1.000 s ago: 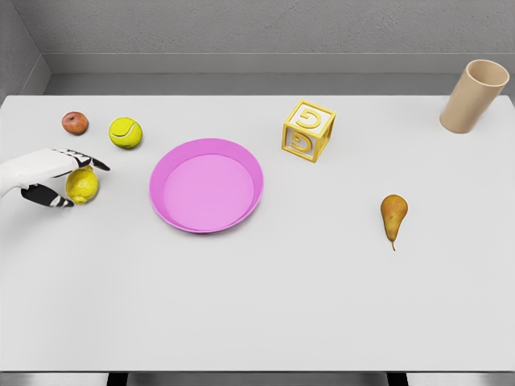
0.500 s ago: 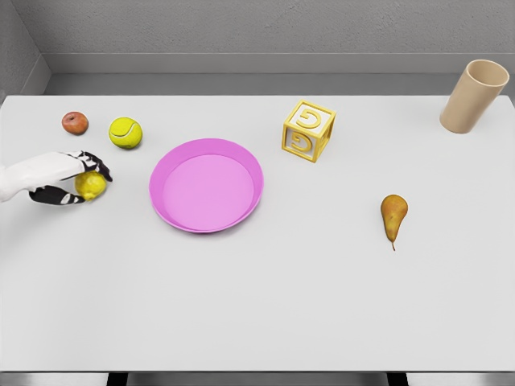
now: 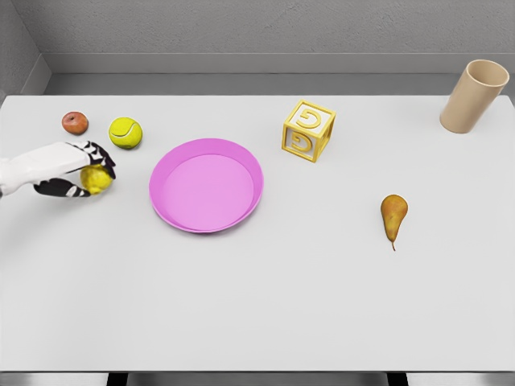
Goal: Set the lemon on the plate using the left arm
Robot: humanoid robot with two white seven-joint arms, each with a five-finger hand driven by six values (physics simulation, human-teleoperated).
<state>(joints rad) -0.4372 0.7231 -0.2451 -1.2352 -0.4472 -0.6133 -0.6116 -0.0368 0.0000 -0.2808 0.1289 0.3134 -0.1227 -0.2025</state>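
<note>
Bright, even, diffuse light fills the rendered scene, leaving the white bench [image 3: 265, 305] nearly shadowless, with only faint soft shading under the objects. Everything is sharp from 9 o'clock to 3 o'clock, without glare, blur or visible edge distortion.

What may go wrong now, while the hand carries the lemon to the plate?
The left hand covers only part of the lemon, so the hold looks shallow and the fruit might slip out. The tennis ball lies close behind and could be knocked. Released at the pink plate rim, the lemon may roll off.
</note>
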